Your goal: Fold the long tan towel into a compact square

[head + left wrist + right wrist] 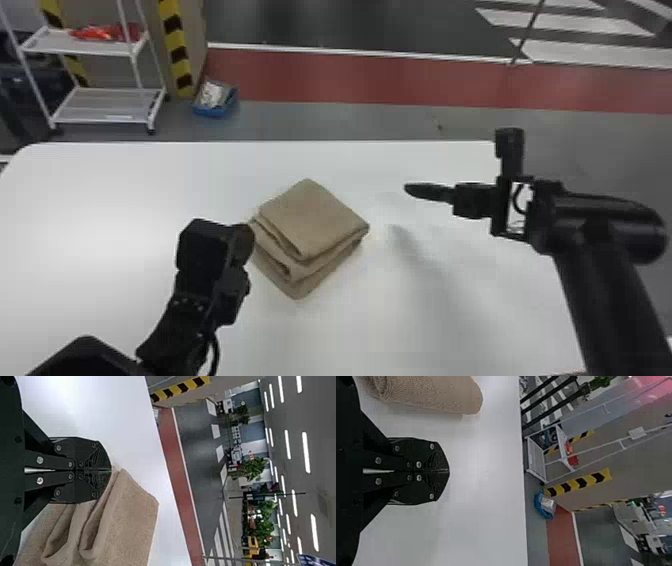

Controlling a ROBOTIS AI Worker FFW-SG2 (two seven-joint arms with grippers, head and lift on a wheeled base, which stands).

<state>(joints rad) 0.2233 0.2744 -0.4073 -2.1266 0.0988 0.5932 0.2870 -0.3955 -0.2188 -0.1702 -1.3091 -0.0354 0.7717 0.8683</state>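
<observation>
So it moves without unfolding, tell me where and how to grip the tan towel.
Probably best by the right corner of the towel, every layer pinched together, coming in level from the robot's right: the stack narrows to a point there.

Passable over tabletop (pixel 381 210) between folded towel (pixel 312 215) and right gripper (pixel 411 189); blocked at towel's left by left gripper (pixel 242 243).

The room is bright, and the white table (pixel 95 200) has a big shiny glow on its left side, while a soft gray shadow (pixel 411 245) lies on it near the right gripper (pixel 407 189). Long white lights (pixel 306 451) shine from the ceiling in the left wrist view. A pink glow (pixel 656 388) lights up one corner of the right wrist view.
</observation>
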